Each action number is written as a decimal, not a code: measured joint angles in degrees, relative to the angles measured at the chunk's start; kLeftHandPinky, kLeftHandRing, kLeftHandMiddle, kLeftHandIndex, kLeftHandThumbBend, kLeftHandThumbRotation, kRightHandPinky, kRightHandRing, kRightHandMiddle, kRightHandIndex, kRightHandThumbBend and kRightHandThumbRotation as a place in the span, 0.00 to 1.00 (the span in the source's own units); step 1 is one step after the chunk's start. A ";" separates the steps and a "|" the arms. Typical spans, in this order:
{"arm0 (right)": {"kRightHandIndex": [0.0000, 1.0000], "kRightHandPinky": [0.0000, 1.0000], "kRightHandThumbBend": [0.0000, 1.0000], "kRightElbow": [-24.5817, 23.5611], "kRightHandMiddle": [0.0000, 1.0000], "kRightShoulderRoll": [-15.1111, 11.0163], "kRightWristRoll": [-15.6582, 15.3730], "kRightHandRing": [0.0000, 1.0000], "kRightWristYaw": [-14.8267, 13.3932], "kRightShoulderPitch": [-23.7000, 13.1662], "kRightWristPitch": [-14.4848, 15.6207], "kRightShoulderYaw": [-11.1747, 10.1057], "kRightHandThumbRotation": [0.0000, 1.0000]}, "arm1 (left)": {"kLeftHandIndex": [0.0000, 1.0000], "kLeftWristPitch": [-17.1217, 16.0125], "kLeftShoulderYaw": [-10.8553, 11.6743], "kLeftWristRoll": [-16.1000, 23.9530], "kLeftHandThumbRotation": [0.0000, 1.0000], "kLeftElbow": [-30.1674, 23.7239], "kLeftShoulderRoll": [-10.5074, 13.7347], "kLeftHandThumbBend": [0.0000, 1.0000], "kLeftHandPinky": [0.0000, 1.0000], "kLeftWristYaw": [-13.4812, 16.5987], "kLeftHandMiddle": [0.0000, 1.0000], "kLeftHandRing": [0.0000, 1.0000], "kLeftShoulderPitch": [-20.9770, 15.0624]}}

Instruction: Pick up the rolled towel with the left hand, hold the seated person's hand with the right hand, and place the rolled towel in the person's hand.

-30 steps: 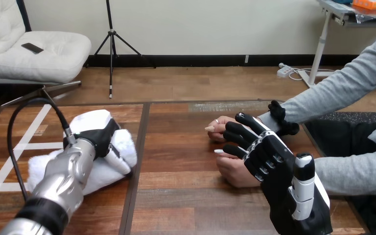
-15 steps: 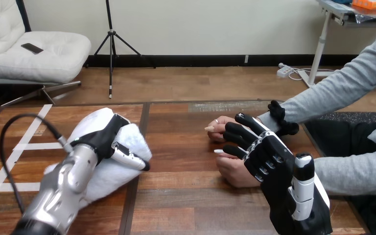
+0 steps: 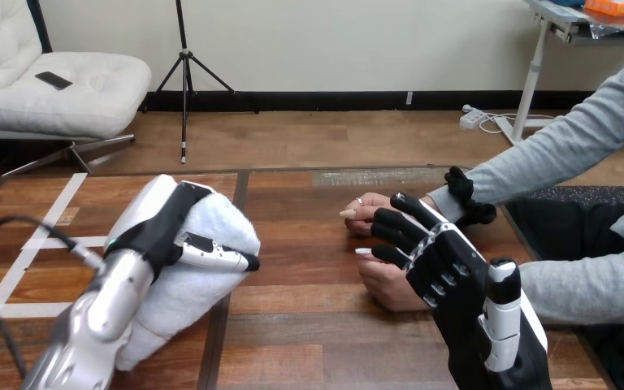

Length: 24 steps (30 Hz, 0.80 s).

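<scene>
Table: dark wooden planks. The work is split between its 9 o'clock side and its 3 o'clock side, with bare wood between as the carrying lane.
Rolled towel: white and bulky, at 9 o'clock, tilted with its upper end toward 1 o'clock. Whether its lower end is clear of the wood I cannot tell.
Right hand: at 4 o'clock, hovering well above the table. It is not gripping the person's hand.
Left hand: wrapped over the towel, thumb across the near face and the white back on top, so it is clamped on the roll.
Person's nearer hand: on the table at 3 o'clock, partly hidden by the right hand and apparently palm down.
Person's farther hand: just beyond, toward 2 o'clock, resting on the wood apart from the robot.
Step in hand: lifting and carrying the towel. As a judgement, raise it fully clear before sweeping toward 3 o'clock.
Doing it well: keep the squeeze firm so the roll does not unwind, and travel low and slowly.
Risk: the receiving palm likely needs to be turned up first, or the towel has nowhere to land.
</scene>
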 measured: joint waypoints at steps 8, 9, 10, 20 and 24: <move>0.86 0.88 0.83 0.00 0.85 0.00 -0.04 0.86 -0.04 0.90 0.00 0.01 1.00 | 0.43 -3.60 3.39 -5.72 0.00 -5.59 -1.17 0.64 0.29 0.13 0.40 0.35 5.26; 0.86 0.88 0.83 0.00 0.85 0.00 -0.08 0.86 -0.06 0.98 0.00 0.01 1.00 | 0.43 -4.19 3.81 -6.61 0.00 -6.25 -1.41 0.64 0.29 0.14 0.40 0.35 5.96; 0.86 0.88 0.83 0.00 0.85 0.00 -0.08 0.86 -0.07 1.06 0.00 0.00 1.00 | 0.43 -4.93 4.30 -7.46 0.00 -6.92 -1.76 0.64 0.29 0.19 0.40 0.35 6.78; 0.86 0.88 0.84 0.00 0.85 0.00 -0.23 0.86 -0.26 1.15 0.00 -0.01 1.00 | 0.42 -13.80 7.80 -13.32 0.00 -11.94 -5.54 0.64 0.27 1.65 0.38 0.32 13.14; 0.87 0.87 0.84 0.00 0.85 -0.07 -0.39 0.86 -0.43 1.14 0.00 -0.05 1.00 | 0.42 -18.12 8.95 -14.47 0.00 -13.76 -7.28 0.64 0.27 2.77 0.38 0.32 15.24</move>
